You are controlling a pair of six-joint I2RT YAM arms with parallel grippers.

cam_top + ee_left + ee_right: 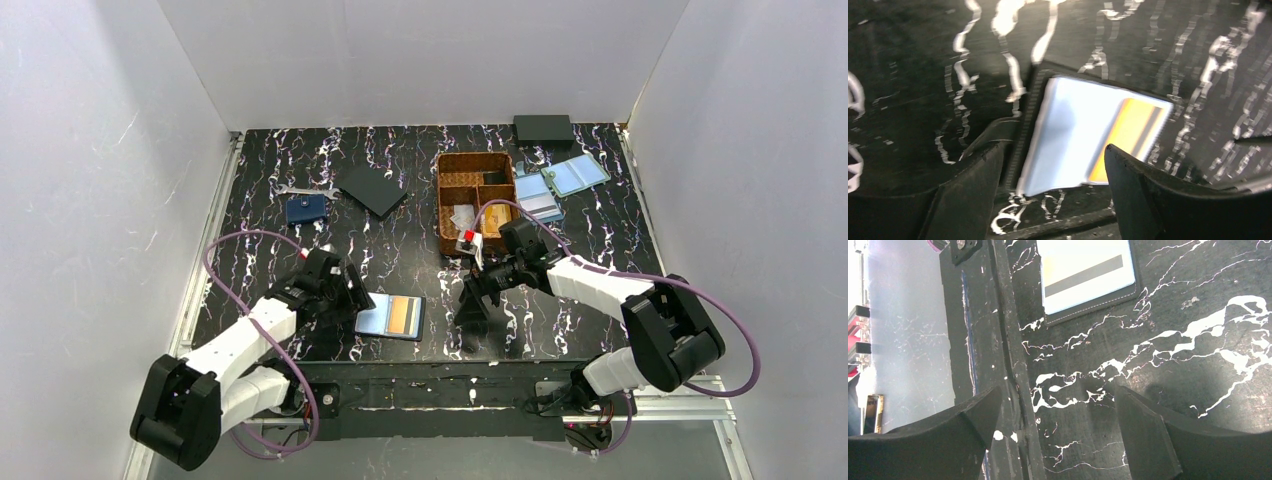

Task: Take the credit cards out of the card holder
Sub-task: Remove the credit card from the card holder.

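The card holder [392,317] lay flat on the tabletop [400,250] (an orange-gold card [405,317] in its sleeve), left hand [350,293] spread just beside it, right hand [474,292] spread nearby

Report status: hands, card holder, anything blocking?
Left hand open, straddling card holder corner. Right hand open, empty, right of it. Holder flat, orange card in sleeve. No obstruction seen.

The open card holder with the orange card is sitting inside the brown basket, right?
No. The open card holder with the orange card lies on the table beside the left gripper, not inside the brown basket. The top view shows it.
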